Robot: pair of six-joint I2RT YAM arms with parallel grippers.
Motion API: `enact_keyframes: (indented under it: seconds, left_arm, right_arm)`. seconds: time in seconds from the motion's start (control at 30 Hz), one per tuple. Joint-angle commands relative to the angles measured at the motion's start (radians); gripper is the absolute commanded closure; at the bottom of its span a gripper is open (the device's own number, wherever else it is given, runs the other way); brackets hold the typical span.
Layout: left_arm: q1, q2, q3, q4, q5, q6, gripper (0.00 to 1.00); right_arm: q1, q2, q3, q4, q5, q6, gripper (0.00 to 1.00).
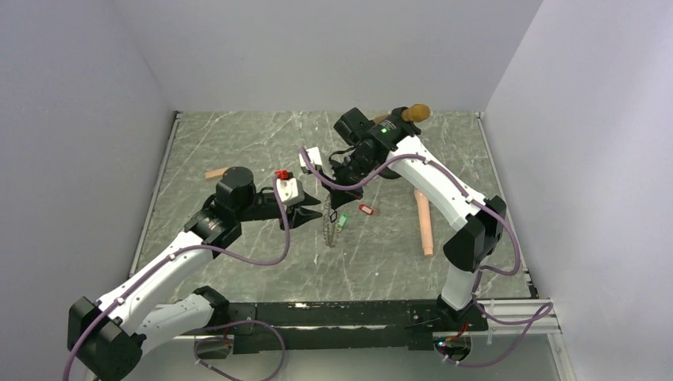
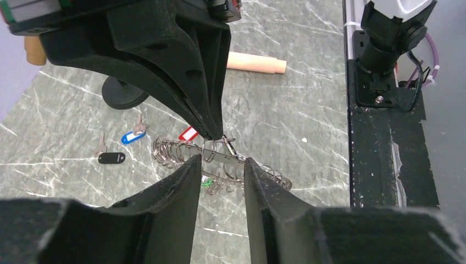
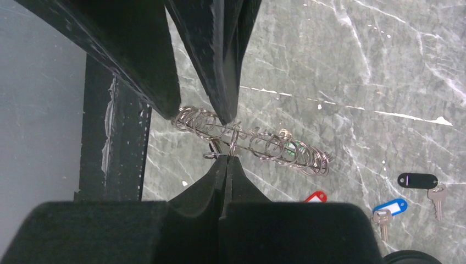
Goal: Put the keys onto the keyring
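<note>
The keyring [image 1: 329,228] is held edge-on above the table, a metal band strung with small wire loops [image 2: 220,165] [image 3: 258,143]. My left gripper [image 2: 220,160] [image 1: 312,214] has its fingers set on both sides of the band, closing on it. My right gripper [image 3: 228,157] [image 1: 330,202] is shut on a small loop at the band's middle. A green-tagged key [image 2: 206,184] [image 3: 288,147] lies on the table below the loops. Red [image 2: 188,133], blue [image 2: 131,136] and black [image 2: 111,158] tagged keys lie on the table beyond; they also show in the right wrist view: red [image 3: 316,196], blue [image 3: 389,207], black [image 3: 417,180].
A wooden dowel [image 1: 425,222] [image 2: 255,62] lies to the right. A round black stand base [image 2: 123,93] sits behind the keys, with a microphone [image 1: 413,113] at the back. A tan block [image 1: 214,172] lies at the left. The black base rail [image 2: 379,137] runs along the near edge.
</note>
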Motion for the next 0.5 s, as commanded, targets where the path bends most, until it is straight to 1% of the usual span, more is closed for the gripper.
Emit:
enact_keyframes:
  seconds: [0.0, 0.2, 0.47]
  left_arm:
    - [-0.032, 0.033, 0.06, 0.045, -0.062, 0.013, 0.63]
    - [-0.054, 0.065, 0.064, 0.082, -0.107, 0.003, 0.67]
    - [-0.077, 0.104, 0.091, 0.038, -0.134, 0.031, 0.76]
  right_arm:
    - [-0.01, -0.013, 0.046, -0.009, -0.054, -0.016, 1.0]
    - [-0.014, -0.014, 0.046, -0.012, -0.066, -0.02, 1.0]
    - [-0.022, -0.015, 0.046, -0.016, -0.082, -0.024, 1.0]
